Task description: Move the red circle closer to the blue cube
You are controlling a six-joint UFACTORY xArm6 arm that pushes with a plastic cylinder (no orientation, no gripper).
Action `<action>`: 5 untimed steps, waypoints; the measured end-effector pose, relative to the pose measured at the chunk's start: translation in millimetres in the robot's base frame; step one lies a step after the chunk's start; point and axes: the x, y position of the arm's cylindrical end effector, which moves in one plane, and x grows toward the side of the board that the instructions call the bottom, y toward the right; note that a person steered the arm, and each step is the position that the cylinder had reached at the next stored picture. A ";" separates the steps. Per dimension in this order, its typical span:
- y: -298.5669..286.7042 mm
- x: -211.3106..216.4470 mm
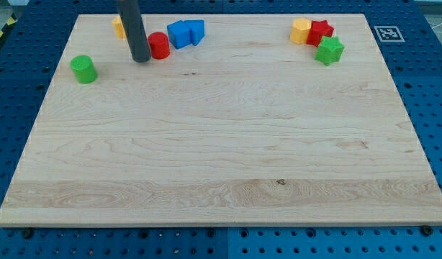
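The rod's tip [142, 60] is planted on the bench [221, 158] right at the red circle [159, 45] — pressed against its nine o'clock side, by the look of it. No fingers on this arm, just the bare rod, so nothing is clenched or released. The red circle sits near the bench's far edge, and at its three o'clock, just beside it, waits the blue cube [179, 34] with a second blue block [196, 31] touching it. Behind the rod, at eleven o'clock, a yellow block [119, 27] peeks out — shape hidden. A green cylinder [83, 69] stands apart at eight o'clock. Far off at three o'clock cluster a yellow block [301, 32], a red star [320, 32] and a green star [329, 50].
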 end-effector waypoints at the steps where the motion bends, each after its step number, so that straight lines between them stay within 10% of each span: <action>1: 1.4 -19.1; 5: 3.4 -34.6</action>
